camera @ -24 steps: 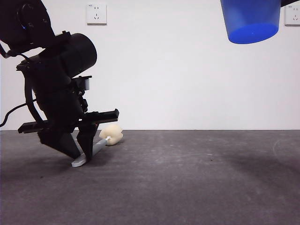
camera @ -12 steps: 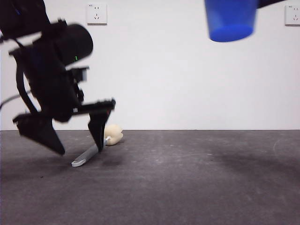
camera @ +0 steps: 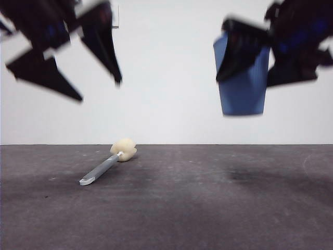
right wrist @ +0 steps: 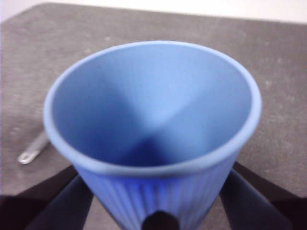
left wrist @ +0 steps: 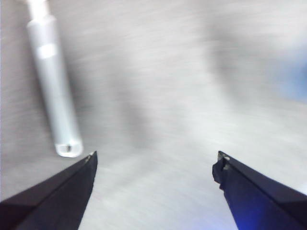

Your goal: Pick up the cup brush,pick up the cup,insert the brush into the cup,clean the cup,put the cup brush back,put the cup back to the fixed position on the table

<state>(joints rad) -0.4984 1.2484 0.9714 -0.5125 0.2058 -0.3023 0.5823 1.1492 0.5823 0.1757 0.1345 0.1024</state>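
Front view, left to right. The left gripper (camera: pixel 99 88) hangs in the air above the left part of the table (camera: pixel 208 208), blurred, its jaws spread wide and holding nothing; the left wrist view shows the same open jaws (left wrist: pixel 153 163) over the surface, with the cup brush's grey handle in view. Below it the cup brush (camera: pixel 106 165) lies flat on the table, toward the far edge on the left side, sponge head nearer the wall and looped grey handle end pointing toward the near edge. To the right, the right gripper (camera: pixel 255 65) is raised above the table's right half and clasps the cup (camera: pixel 242 86), which appears roughly upright, though blur obscures its exact tilt. In the right wrist view the jaws flank the cup's (right wrist: pixel 153 134) ribbed wall.
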